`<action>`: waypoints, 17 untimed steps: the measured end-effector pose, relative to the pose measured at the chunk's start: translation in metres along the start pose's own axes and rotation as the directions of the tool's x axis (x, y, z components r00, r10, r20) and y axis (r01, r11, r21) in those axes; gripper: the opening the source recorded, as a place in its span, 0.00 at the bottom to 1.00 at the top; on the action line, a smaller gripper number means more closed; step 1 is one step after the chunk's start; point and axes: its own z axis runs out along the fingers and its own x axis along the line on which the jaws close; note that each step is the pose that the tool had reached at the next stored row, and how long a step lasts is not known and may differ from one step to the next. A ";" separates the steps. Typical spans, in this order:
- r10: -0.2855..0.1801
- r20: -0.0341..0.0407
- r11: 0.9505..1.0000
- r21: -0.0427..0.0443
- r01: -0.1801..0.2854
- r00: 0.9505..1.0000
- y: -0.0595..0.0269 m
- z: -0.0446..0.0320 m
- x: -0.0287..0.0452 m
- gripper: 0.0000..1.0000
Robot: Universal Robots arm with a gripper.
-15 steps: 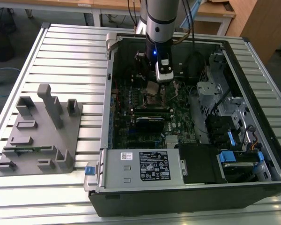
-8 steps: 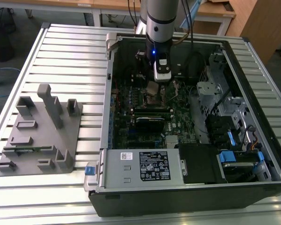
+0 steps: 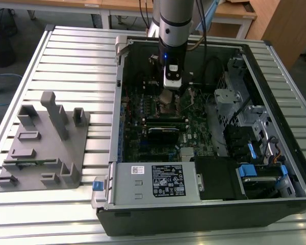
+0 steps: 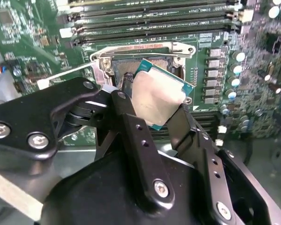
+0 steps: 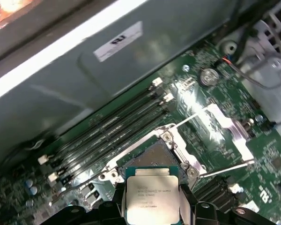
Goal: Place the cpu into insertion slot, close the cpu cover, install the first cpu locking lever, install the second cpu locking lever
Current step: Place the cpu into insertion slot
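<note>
In the exterior view the gripper reaches down inside the open computer case, over the motherboard

In the second wrist view its fingers pinch the cpu by two opposite edges, leaving its underside free, just above the insertion slot and seemingly not seated

In the first wrist view the cpu cover lies swung open beside the slot, so the room above the slot's rim is free

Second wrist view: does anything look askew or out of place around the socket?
The cpu, gripped by the pincer, hangs at an angle over the insertion slot: its edges do not line up with the slot's frame, and it is not seated. The cpu cover lies open beside the slot. No damage shows.
</note>
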 end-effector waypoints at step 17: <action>0.279 0.025 0.960 0.002 -0.280 0.960 -0.0003 0.0023 0.0000 0.54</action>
